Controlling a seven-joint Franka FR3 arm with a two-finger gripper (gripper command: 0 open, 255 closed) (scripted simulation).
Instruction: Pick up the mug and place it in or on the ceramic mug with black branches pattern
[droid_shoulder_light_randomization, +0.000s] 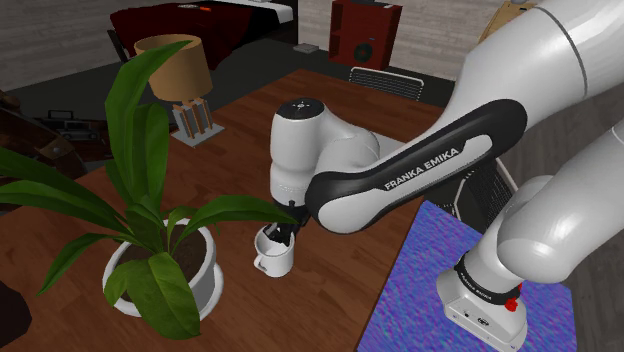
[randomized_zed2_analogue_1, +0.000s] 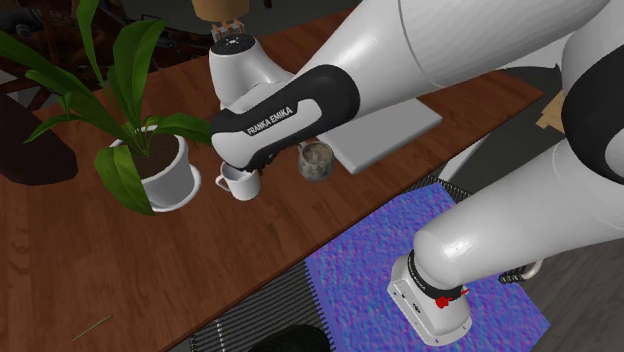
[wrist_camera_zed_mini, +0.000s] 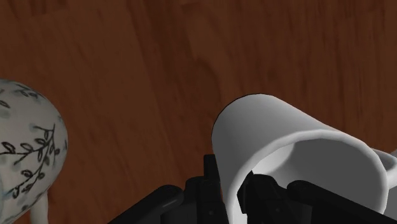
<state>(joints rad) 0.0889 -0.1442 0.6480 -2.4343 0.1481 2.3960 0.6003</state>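
A plain white mug stands on the wooden table beside the plant pot. My black gripper comes down onto its rim and is shut on the mug's wall, one finger inside and one outside. In the wrist view the white mug sits right at the gripper. The rounded mug with black branches stands a short way off toward the second exterior view's right, partly behind the arm; its side is also in the wrist view. The white mug seems to rest on the table.
A large leafy plant in a white pot stands close on the shoulder view's left of the white mug. A tan lamp is at the table's far side. A grey flat board lies beyond the patterned mug. A blue mat covers the floor near the stand.
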